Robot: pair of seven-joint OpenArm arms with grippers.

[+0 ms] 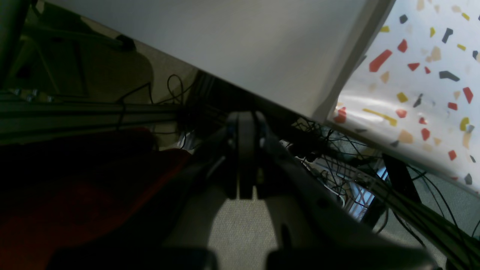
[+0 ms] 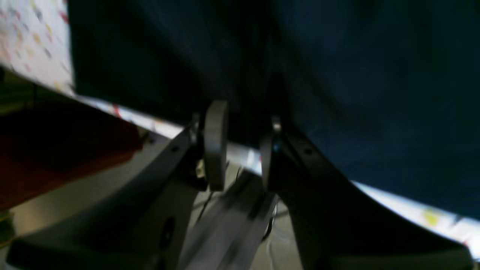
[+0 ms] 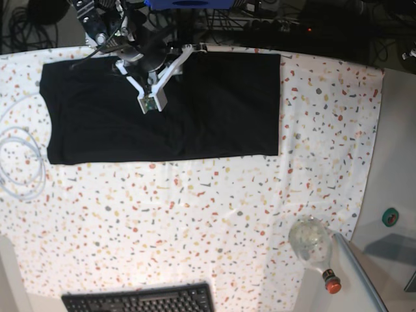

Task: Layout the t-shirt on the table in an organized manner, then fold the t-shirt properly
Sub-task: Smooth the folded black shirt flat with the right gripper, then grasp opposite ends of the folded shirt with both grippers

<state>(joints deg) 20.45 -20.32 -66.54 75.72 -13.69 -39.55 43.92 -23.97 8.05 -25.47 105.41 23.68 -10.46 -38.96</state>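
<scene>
The black t-shirt [image 3: 195, 110] lies flat as a wide rectangle along the far side of the speckled table [image 3: 195, 214]. My right gripper [image 3: 151, 62] is at the shirt's far edge. In the right wrist view the right gripper [image 2: 242, 142] is open, its fingertips at the table's edge, with the dark cloth [image 2: 356, 75] right in front of them and nothing held. My left gripper [image 1: 245, 120] is shut and empty, hanging off the table [image 1: 431, 56] over the floor. The left gripper does not show clearly in the base view.
A white cable coil [image 3: 19, 162] lies at the table's left edge. A black keyboard [image 3: 140, 300] sits at the near edge. A clear bottle with a red cap [image 3: 312, 244] and a green tape roll [image 3: 390, 216] are at the right. Tangled cables [image 1: 337, 157] hang under the table.
</scene>
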